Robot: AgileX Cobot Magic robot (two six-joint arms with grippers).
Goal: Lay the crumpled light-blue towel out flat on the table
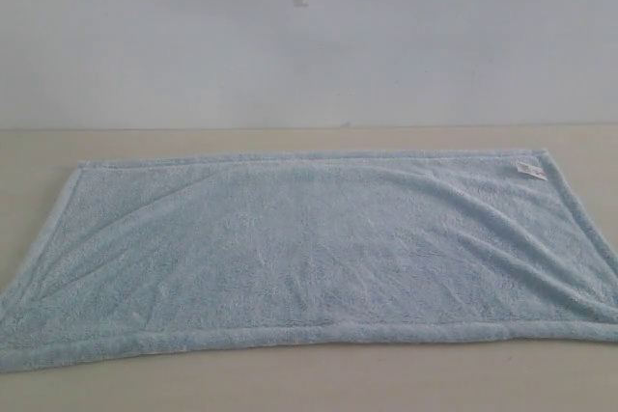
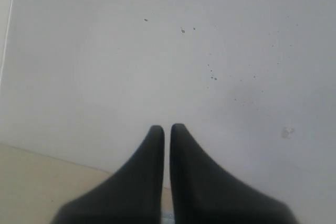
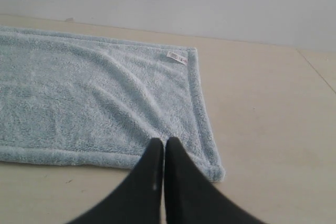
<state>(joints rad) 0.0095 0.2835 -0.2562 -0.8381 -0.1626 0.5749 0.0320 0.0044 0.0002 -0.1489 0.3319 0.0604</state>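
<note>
- On the table [image 1: 309, 388], centre: one towel [image 1: 309, 248], pale light-blue, fluffy terry, rectangular. It lies opened out with its long sides running across the exterior view.
- Towel, condition: mostly flat. Shallow creases fan diagonally across the right half, and one long crease crosses the left half. Its left end reaches the edge of the exterior view.
- Towel, edging: a raised hem [image 1: 319, 333] runs along every side that shows.
- Label: one small white tag [image 1: 530, 170] at the towel's far right corner, lying on the pile just inside the hem. It carries faint marks too small to read.
- Table: plain beige, matte. Bare strips show in front of the towel, behind it and to its right.
- Wall [image 1: 309, 36]: grey-white, behind the table, with scattered dark specks and a small scuff.
- Left hand [image 2: 167, 128]: black fingers pressed together, nothing seen between them, pointing at the wall with a strip of table below.
- Right hand [image 3: 164, 141]: black fingers pressed together, pinching nothing visible. Its tips are by the towel's near right corner in its view, but held well above the table, not touching the towel.
</note>
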